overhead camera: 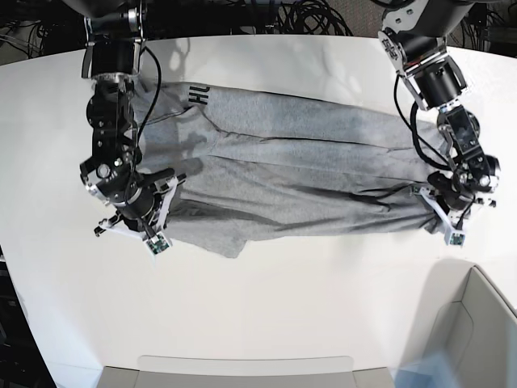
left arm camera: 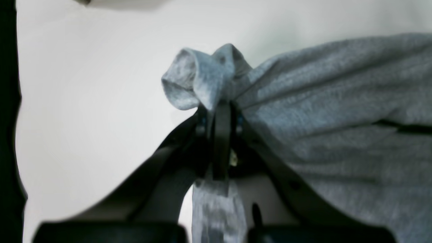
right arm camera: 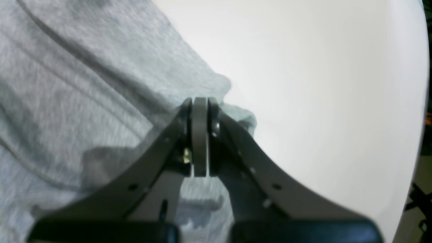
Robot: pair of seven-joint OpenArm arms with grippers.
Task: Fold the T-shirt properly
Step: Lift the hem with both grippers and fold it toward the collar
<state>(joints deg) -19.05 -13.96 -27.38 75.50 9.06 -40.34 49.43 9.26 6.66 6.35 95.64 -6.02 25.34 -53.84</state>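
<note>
The heather grey T-shirt [overhead camera: 283,174] is stretched across the white table between my two grippers, creased along its length, with black lettering [overhead camera: 198,96] showing at its far left. My left gripper [left arm camera: 221,108] is shut on a bunched corner of the T-shirt [left arm camera: 199,77] at the base view's right [overhead camera: 443,212]. My right gripper [right arm camera: 199,103] is shut on the T-shirt's edge [right arm camera: 101,84] at the base view's left [overhead camera: 141,217]. Cloth hangs between the fingers in both wrist views.
The white table [overhead camera: 266,299] has a straight front edge. A grey bin [overhead camera: 477,323] stands at the front right and a flat grey tray edge [overhead camera: 242,372] at the front. Cables lie beyond the table's far edge [overhead camera: 299,16].
</note>
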